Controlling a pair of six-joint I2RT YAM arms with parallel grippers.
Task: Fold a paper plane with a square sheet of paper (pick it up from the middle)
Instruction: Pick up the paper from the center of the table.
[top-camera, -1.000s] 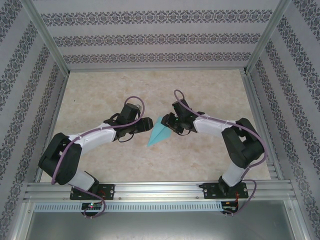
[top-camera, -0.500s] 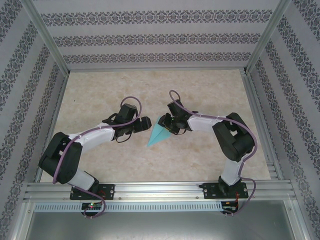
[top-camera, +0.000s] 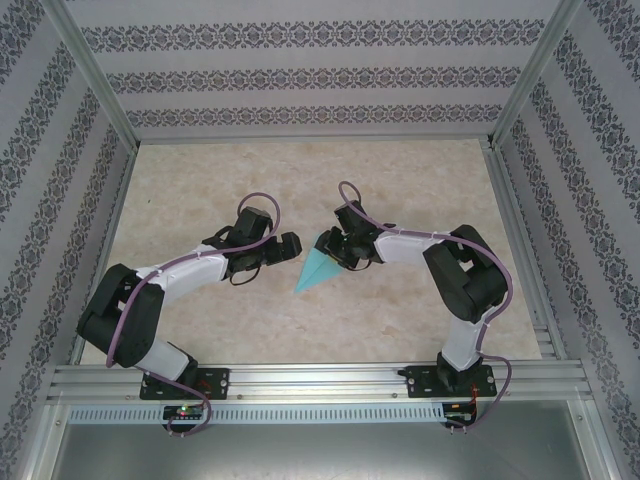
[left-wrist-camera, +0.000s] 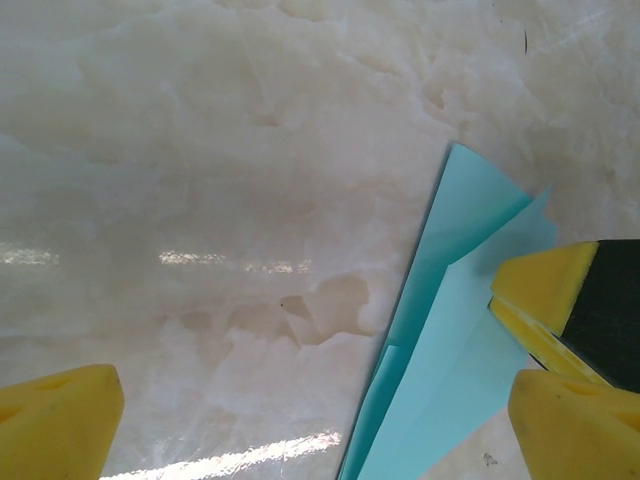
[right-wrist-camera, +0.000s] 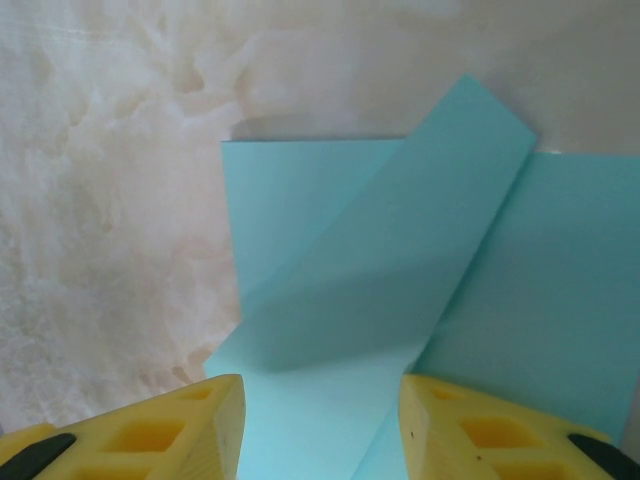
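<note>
Fingers of the left gripper (top-camera: 291, 245) stand spread wide, released, just beside the paper at its 9 o'clock, the arm bent low and reaching inward. Opposite, the right gripper (top-camera: 336, 250), forearm low and elbow folded, straddles the wide end of the narrow teal-blue paper plane (top-camera: 314, 268); whether it pinches I cannot tell. The plane lies mid-way across the pale marbled tabletop (top-camera: 420, 180), tip toward 7 o'clock.

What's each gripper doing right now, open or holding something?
Left gripper: open, holding nothing.
Right gripper: fingers straddle the paper plane; whether they grip it cannot be told.
</note>
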